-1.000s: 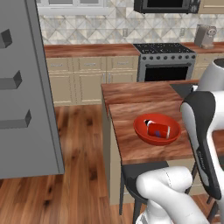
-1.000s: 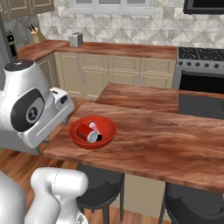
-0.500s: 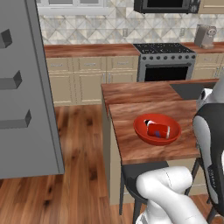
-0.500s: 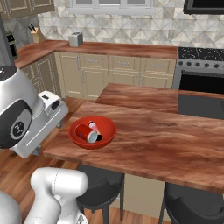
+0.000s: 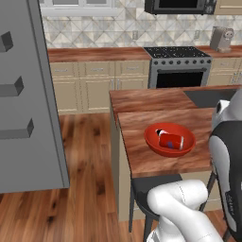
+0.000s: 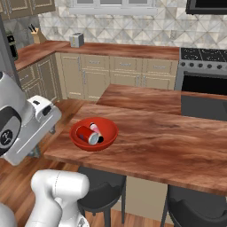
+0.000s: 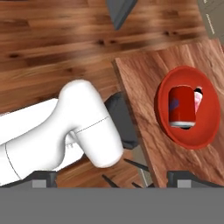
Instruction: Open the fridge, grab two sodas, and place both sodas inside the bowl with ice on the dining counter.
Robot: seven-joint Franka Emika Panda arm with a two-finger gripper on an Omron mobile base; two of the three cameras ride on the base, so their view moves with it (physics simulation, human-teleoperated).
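Lying red can (image 6: 85, 134) (bowl (image 6: 108, 133) red-orange)

A black stove (image 5: 178, 66) sits among cream cabinets (image 6: 117, 77), dark stools (image 6: 103, 190) below, toaster (image 5: 220, 38) beyond.
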